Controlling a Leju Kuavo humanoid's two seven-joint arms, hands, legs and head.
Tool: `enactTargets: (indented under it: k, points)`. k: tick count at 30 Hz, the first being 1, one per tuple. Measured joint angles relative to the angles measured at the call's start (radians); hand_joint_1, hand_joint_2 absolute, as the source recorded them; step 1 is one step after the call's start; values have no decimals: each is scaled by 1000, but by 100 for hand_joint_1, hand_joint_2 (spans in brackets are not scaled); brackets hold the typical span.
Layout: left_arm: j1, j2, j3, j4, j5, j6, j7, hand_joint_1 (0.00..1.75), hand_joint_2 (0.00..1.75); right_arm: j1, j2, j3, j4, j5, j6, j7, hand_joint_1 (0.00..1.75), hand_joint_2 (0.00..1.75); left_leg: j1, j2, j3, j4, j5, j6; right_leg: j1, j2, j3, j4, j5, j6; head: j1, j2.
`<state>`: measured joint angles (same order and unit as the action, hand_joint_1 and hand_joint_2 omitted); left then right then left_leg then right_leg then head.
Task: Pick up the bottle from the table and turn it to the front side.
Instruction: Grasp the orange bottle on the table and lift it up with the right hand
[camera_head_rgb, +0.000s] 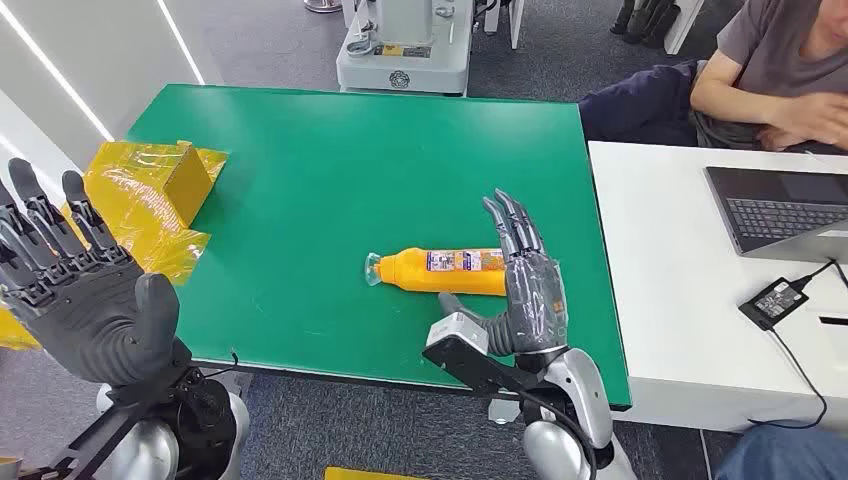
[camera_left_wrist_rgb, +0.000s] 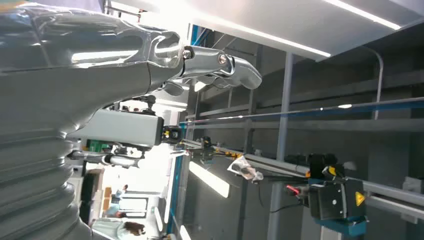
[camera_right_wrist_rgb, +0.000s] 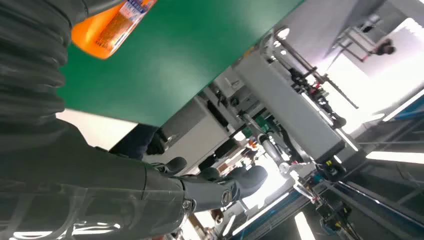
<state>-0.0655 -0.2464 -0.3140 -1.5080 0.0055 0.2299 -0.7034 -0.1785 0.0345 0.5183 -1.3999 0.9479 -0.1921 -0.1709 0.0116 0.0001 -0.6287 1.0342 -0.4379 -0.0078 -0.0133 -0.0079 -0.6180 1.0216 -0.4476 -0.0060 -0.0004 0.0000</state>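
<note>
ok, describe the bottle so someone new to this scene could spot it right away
Find the green table in the middle of the head view. The bottle lies on its side toward the table's near right part, clear cap pointing left, just beside the right hand, whose fingers are straight. It is the one orange thing on the green top; the yellow wrapping lies far off at the left edge.

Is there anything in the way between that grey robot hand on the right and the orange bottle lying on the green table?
Nothing visible. The right hand hovers open beside the orange plastic bottle's base end, fingers spread, with bare green table around it.
</note>
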Motion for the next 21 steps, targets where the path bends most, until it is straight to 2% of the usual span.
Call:
enactTargets:
  k: [7,11,13,17,21]
  points:
    - [2,0,0,0,-2,-7,0,0,175,-30,-15,-15,35,27,24,18,0,175,0,0,0,0,0,0,0,0,0,0,0,0,0,0]
    - [2,1,0,0,-4,-21,0,0,175,-63,-42,-13,75,86,135,87,0,175,0,0,0,0,0,0,0,0,0,0,0,0,0,0]
    - [2,1,-1,0,-4,-28,0,0,175,-90,-61,-10,112,102,188,94,0,175,0,0,0,0,0,0,0,0,0,0,0,0,0,0]
    - [-2,1,-10,7,-1,-39,0,0,175,-178,-102,20,231,118,281,69,0,175,0,1,0,0,0,0,0,1,0,0,1,0,0,0]
    - [-5,1,-21,14,7,-42,2,0,175,-304,-122,62,386,79,332,31,0,175,0,1,0,1,1,1,0,1,0,0,2,0,0,0]
